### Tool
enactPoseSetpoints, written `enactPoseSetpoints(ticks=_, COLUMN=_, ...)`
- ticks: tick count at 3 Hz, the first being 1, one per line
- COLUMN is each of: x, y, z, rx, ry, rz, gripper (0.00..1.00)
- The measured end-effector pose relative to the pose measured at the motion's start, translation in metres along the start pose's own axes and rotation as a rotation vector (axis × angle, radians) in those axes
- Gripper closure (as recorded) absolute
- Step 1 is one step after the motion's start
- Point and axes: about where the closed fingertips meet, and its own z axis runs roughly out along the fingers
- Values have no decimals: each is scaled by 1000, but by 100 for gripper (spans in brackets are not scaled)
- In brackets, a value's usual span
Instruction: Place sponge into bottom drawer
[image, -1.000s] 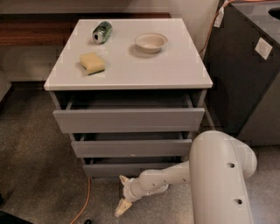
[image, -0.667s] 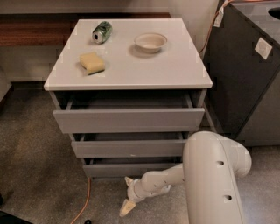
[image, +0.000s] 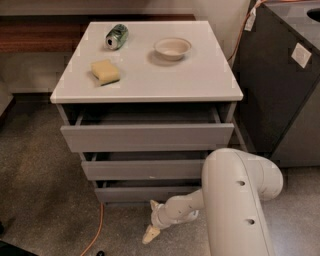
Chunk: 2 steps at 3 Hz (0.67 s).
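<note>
Hovering before narrow grey bottom drawer (image: 145, 193): white end effector (image: 151, 232), state cannot tell; pale yellow sponge block (image: 105, 71) on worktop (image: 200, 75); next, probably pull drawer.

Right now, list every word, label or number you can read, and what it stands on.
None is readable.
Green can: print too blurred to read.
White label on the dark cabinet at right: too blurred.
Sponge, bowl, bottom drawer: no markings seen.
End effector, low in front of the bottom drawer: no lettering seen.
</note>
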Motion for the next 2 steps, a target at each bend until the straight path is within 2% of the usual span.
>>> enactPoseSetpoints(ticks=1, x=-3, y=-2, z=-3, rx=24, ry=3, rz=-21, gripper=0)
enactPoseSetpoints(ticks=2, x=-5, y=-23, z=-9, rx=103, ry=8, rz=-54, gripper=0)
